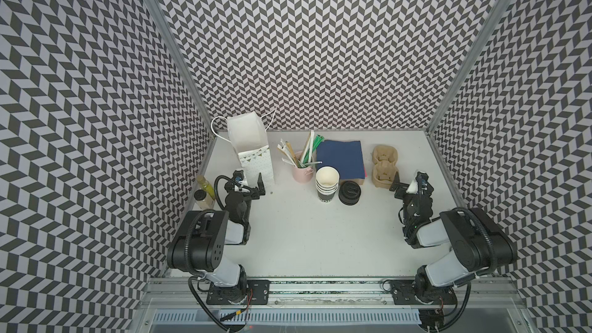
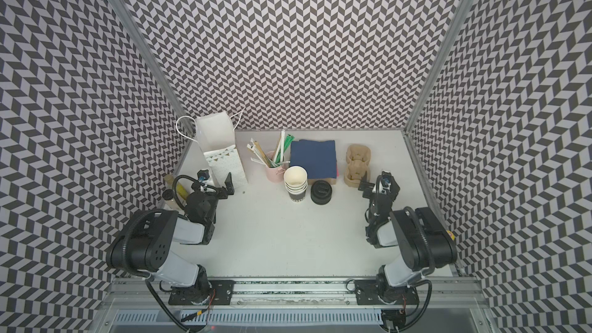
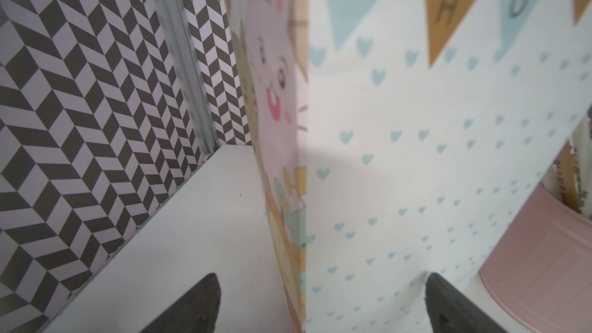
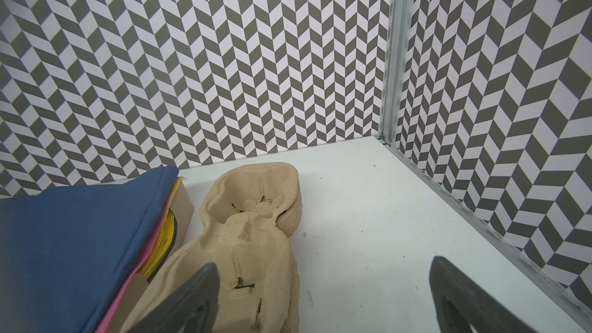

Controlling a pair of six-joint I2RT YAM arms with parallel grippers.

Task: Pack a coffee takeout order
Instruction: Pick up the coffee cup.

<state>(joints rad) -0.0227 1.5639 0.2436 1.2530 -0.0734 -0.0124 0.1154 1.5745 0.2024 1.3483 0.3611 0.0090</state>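
The stack of black cup (image 1: 349, 193) lids stands on the bench (image 1: 304, 235) beside a cup stack (image 1: 326, 187), navy napkin (image 1: 341, 158) behind it, pulp carrier (image 1: 384, 166) farther right. Both the left jaws and right jaws gape wide, empty.

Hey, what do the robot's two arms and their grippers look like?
The left arm and right arm have rounded black joint housings and pale grey links, with ribbed black cable hoses looping alongside. The left gripper and right gripper each end in two dark, tapered fingers.
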